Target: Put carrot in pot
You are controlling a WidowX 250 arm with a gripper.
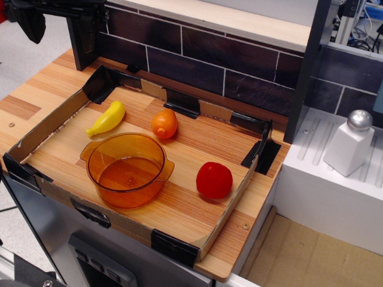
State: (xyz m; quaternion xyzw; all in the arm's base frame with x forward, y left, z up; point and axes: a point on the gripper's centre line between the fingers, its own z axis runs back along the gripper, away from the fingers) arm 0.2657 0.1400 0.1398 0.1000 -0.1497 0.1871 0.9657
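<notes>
Single view, looking down from the front at a wooden counter (pixel 42 89) with a low cardboard wall (pixel 57 116) taped around the work area at its corners with black tape.

Carrot (pixel 164 123): lies on the wood toward the back of the enclosure, just behind the pot's far rim, apart from it by a narrow gap. Tapered end points down toward the pot. Nothing touches it.

Pot (pixel 126 169): amber, see-through, upright, sits front-left of centre inside the enclosure. Interior holds nothing; the wood grain shows through the base. One handle points back-left, the other right.

Yellow banana-shaped toy (pixel 107 118): left of the carrot, near the pot's back-left handle, lying at a slant, not touching either.

Red tomato-like toy (pixel 213 180): right of the pot, near the right cardboard wall, well apart from the carrot.

Gripper (pixel 30 21): only a dark shape at the top-left corner of the frame, high above and behind the enclosure, far from every toy. Fingers are spread apart, so it is open. It carries nothing visible.

Behind the counter: dark tiled backsplash (pixel 227 57). To the right: a white sink unit (pixel 311 185) with a white shaker (pixel 350 143) with a metal cap standing on its ridged drainer
</notes>
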